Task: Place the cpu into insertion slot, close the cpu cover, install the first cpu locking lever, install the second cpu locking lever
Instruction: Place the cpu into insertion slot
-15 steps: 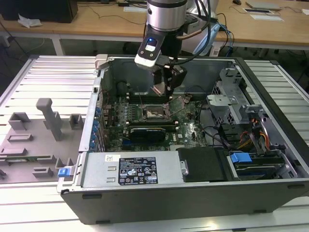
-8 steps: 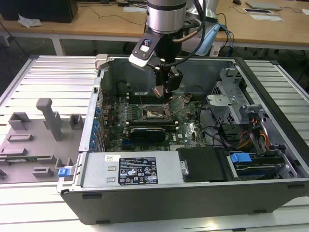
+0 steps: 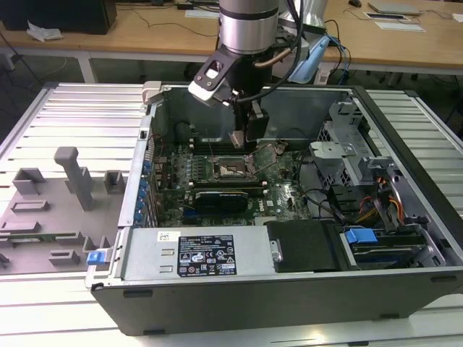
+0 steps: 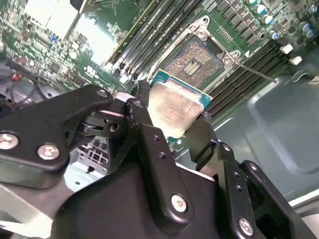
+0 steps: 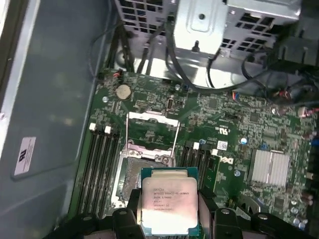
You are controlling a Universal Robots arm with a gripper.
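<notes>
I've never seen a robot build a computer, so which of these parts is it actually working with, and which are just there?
In the job: gripper, shut on the cpu; insertion slot, empty; cpu cover, standing open.
Just there: memory slots; coin battery; finned heatsink; power supply; grey fixture blocks.

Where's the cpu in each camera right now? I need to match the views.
Exterior view: cpu held in the gripper, over the insertion slot at mid-motherboard.
Second wrist view: cpu clamped between the black fingers, with the slot beyond it.
First wrist view: cpu between the fingers, overlapping part of the slot.
Shared landmark: the insertion slot, silvery-rimmed, flanked by memory slots.
</notes>
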